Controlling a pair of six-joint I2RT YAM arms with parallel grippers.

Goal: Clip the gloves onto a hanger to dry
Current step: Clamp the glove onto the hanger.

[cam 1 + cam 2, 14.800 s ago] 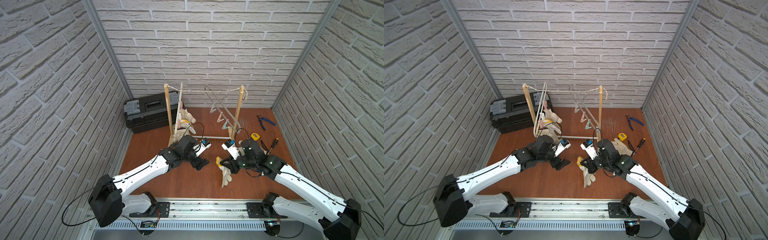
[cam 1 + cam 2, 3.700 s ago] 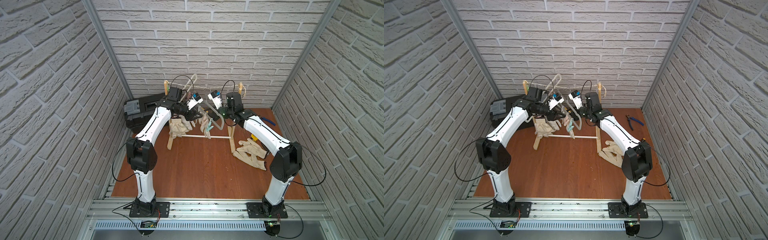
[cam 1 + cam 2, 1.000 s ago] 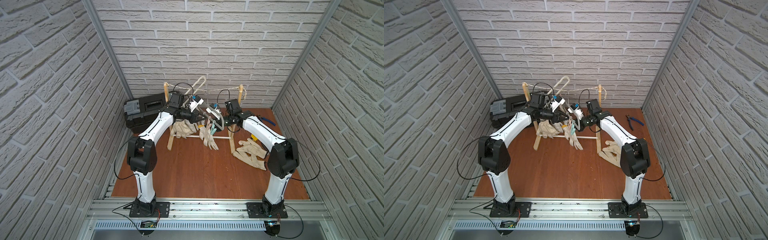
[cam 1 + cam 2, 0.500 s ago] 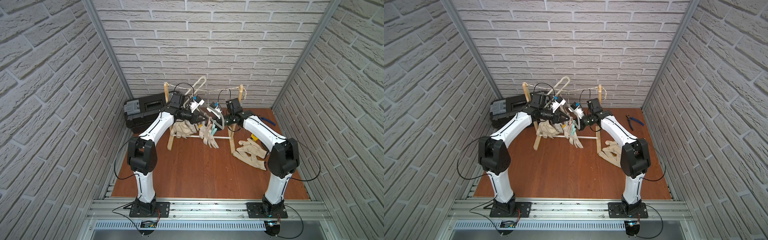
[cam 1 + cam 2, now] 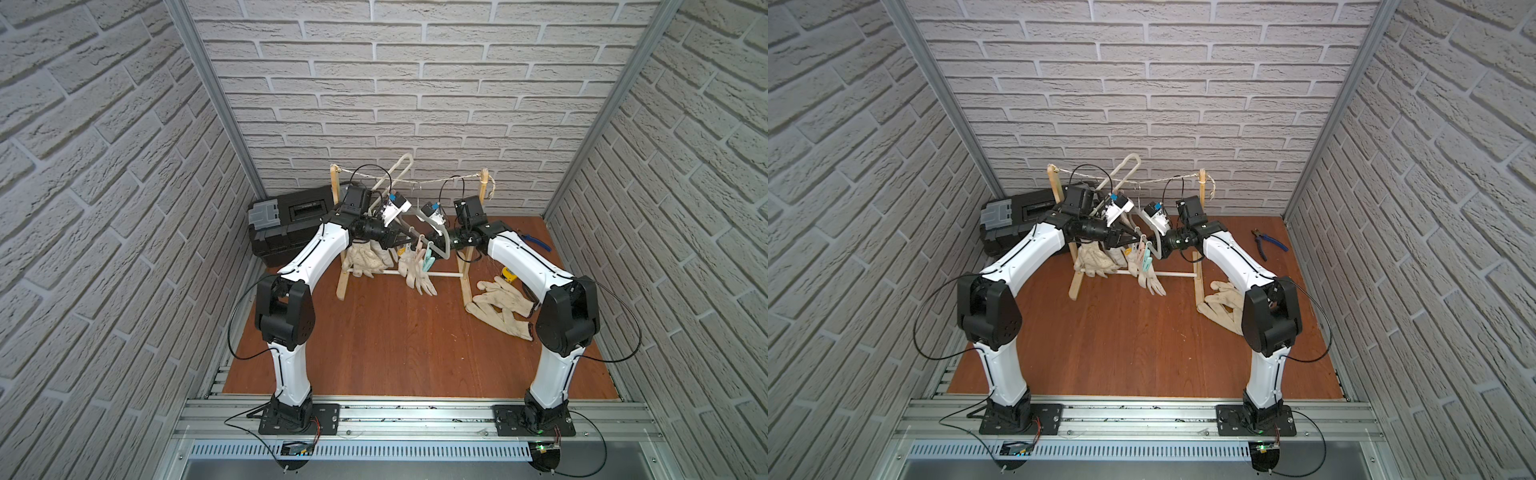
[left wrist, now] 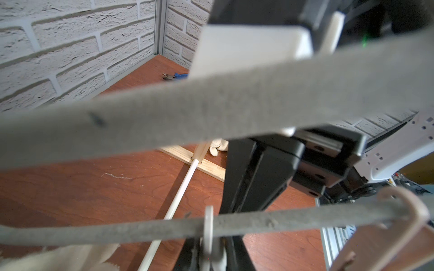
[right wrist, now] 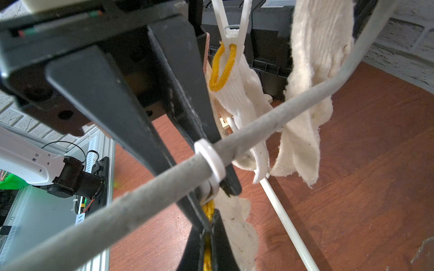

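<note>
In both top views the 2 arms meet high at the wooden rack (image 5: 341,274). The left gripper (image 5: 409,240) (image 5: 1136,240) and right gripper (image 5: 435,245) (image 5: 1158,246) are tip to tip beside a pale hanger (image 5: 447,247), too small there to judge their fingers. 1 glove (image 5: 417,272) (image 5: 1149,279) dangles below them, clear of the floor. The clipped gloves (image 5: 365,259) (image 5: 1096,259) hang just beside it on the toolbox (image 5: 286,216) side, and loose gloves (image 5: 498,305) (image 5: 1223,309) lie on the floor by the rack's other post. In the left wrist view the hanger's grey bar (image 6: 117,231) crosses close to the lens with the white ring of a clip (image 6: 209,219) threaded on it. Just under the bar the left gripper's fingers (image 6: 190,255) sit on either side of that clip with only a narrow gap between them, pinching it. In the right wrist view the right gripper (image 7: 207,248) is fully closed on the yellow cuff loop (image 7: 207,211) of the dangling glove (image 7: 237,225), directly beneath the clip (image 7: 210,164), where the left gripper's fingers (image 7: 225,178) converge. Beyond them 2 of the clipped gloves hang, 1 caught at its yellow loop by a second clip (image 7: 231,25).
</note>
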